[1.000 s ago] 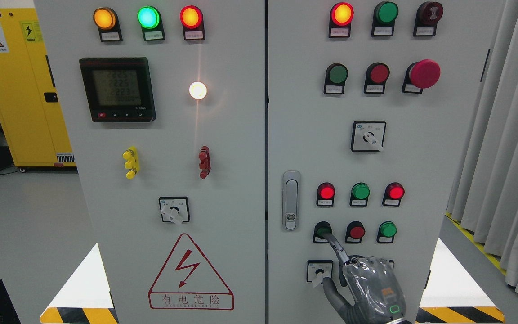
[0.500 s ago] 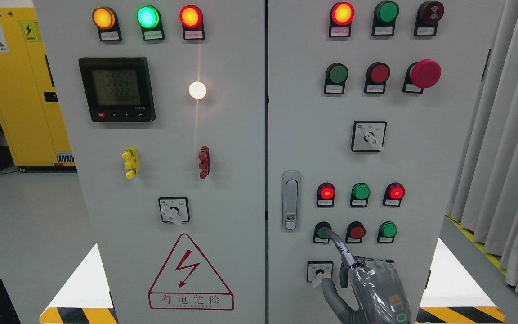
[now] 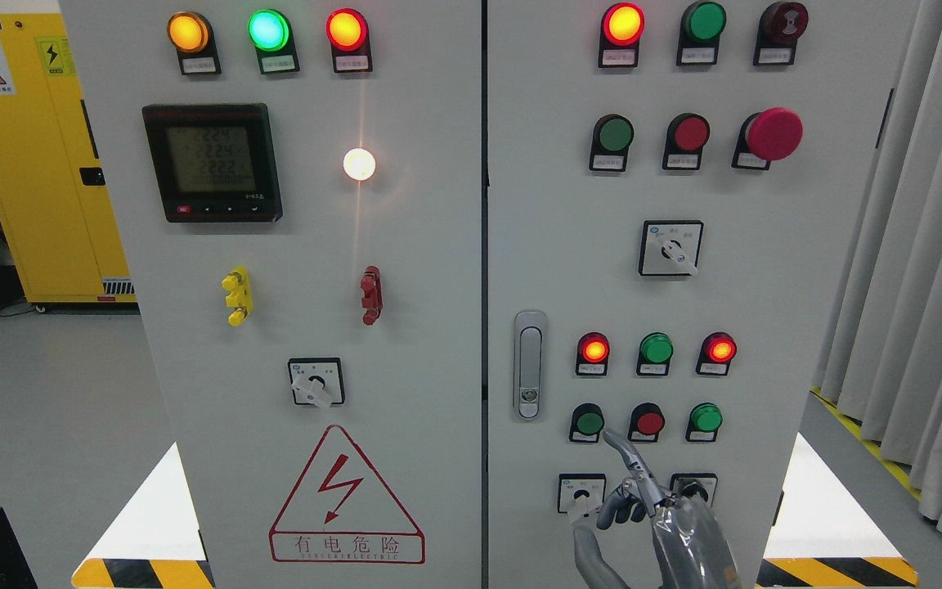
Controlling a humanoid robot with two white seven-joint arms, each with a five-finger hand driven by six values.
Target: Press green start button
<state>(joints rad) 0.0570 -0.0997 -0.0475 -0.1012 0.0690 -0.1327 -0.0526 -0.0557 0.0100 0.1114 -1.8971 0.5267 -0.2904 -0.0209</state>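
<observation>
The green start button [image 3: 589, 423] sits at the left of the lower button row on the right cabinet door [image 3: 765, 270]. My right hand [image 3: 643, 511] comes up from the bottom edge, right of the middle. Its index finger [image 3: 626, 458] is stretched out toward the panel and the other fingers are curled; it holds nothing. The index tip lies just below and right of the green button, apart from it. The left hand is out of view.
A red button [image 3: 649, 423] and another green button [image 3: 706, 418] stand right of the start button. Two rotary switches [image 3: 581, 493] [image 3: 693, 488] flank the hand. A door handle [image 3: 529, 365] is to the left, grey curtains [image 3: 921, 245] to the right.
My index fingertip was on the green start button in both earlier frames. It has now pulled back down and to the right, off the button, and the hand sits higher.
</observation>
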